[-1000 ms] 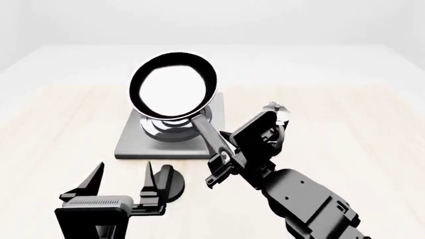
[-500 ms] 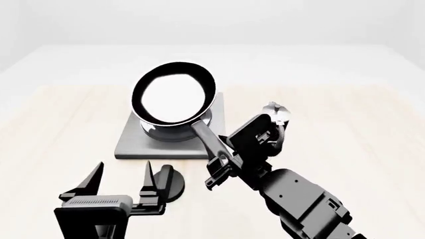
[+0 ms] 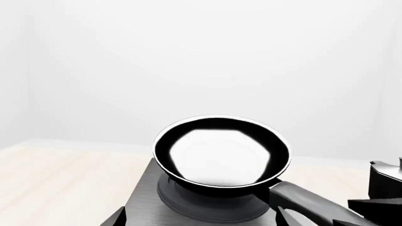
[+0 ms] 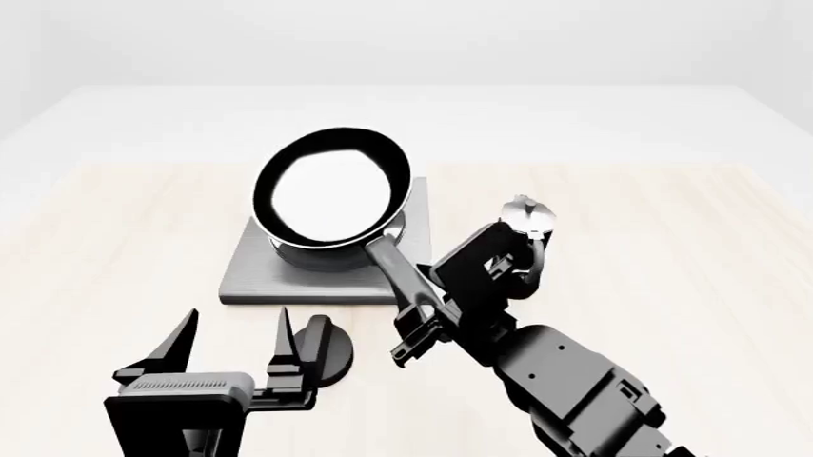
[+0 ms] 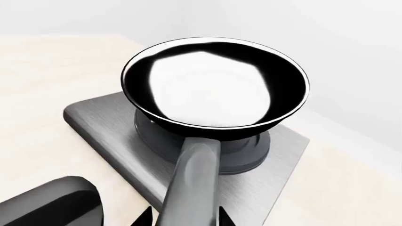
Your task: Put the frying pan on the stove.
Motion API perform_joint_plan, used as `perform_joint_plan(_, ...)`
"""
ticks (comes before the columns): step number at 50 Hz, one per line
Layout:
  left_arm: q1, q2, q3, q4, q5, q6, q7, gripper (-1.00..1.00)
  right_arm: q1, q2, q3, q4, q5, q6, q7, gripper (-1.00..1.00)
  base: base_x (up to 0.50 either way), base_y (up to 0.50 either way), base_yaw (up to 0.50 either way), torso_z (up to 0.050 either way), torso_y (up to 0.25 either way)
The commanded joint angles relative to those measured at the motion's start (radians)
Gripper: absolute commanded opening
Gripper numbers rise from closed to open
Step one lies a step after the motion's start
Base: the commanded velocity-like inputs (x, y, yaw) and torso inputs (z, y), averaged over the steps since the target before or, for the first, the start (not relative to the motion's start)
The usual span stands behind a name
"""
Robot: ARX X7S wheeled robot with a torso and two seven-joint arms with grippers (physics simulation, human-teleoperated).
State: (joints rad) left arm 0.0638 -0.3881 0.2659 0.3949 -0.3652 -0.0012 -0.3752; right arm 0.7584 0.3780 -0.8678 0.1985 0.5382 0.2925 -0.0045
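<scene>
The glossy black frying pan is over the grey stove, its base at or just above the dark ring burner. It also shows in the left wrist view and the right wrist view. My right gripper is shut on the pan's long handle, near the table's front middle. My left gripper is open and empty, in front of the stove, beside a small black round knob.
The stove sits on a light wooden table. A small silver object shows behind the right wrist. The black knob also shows in the right wrist view.
The right gripper has lowered the pan toward the stove's burner; the pan has come down but is still tilted. The left gripper has not moved.
</scene>
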Motion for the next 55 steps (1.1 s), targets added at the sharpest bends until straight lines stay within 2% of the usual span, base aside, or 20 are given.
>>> perform_joint_plan(1, -0.002, -0.002, 0.003, 0.000, -0.001, 0.000, -0.002, 1.00, 0.030, -0.012, 0.033, -0.013, -0.045, -0.019, 0.033, -1.00, 0.00, 0.00, 0.00, 0.000, 0.000)
perform_joint_plan(8, -0.003, -0.002, 0.004, 0.000, -0.003, 0.000, -0.004, 1.00, 0.029, -0.014, 0.030, -0.007, -0.050, -0.022, 0.036, -1.00, 0.00, 0.00, 0.00, 0.000, 0.001)
perform_joint_plan(9, -0.002, -0.002, 0.005, 0.000, -0.001, 0.000, -0.004, 1.00, 0.029, -0.013, 0.029, -0.009, -0.050, -0.020, 0.037, 1.00, 0.00, 0.00, 0.00, 0.000, 0.000)
perform_joint_plan(18, 0.000, -0.005, 0.005, 0.004, -0.003, 0.001, -0.007, 1.00, 0.028, -0.003, 0.027, -0.044, -0.048, -0.006, 0.047, 1.00, 0.00, 0.00, 0.00, 0.000, 0.000)
perform_joint_plan(26, -0.001, -0.006, 0.008, 0.000, -0.001, 0.004, -0.007, 1.00, 0.014, 0.043, 0.035, -0.196, -0.026, 0.032, 0.081, 1.00, 0.00, 0.00, 0.00, 0.000, 0.000)
perform_joint_plan(36, -0.001, -0.007, 0.009, -0.001, -0.002, 0.006, -0.009, 1.00, 0.003, 0.077, 0.048, -0.280, -0.013, 0.044, 0.104, 1.00, 0.00, 0.00, 0.00, 0.000, 0.000)
perform_joint_plan(55, 0.005, -0.023, -0.008, 0.029, -0.014, 0.003, -0.025, 1.00, -0.137, 0.136, 0.176, -0.474, -0.022, -0.087, 0.306, 1.00, 0.00, 0.00, 0.00, 0.000, 0.000)
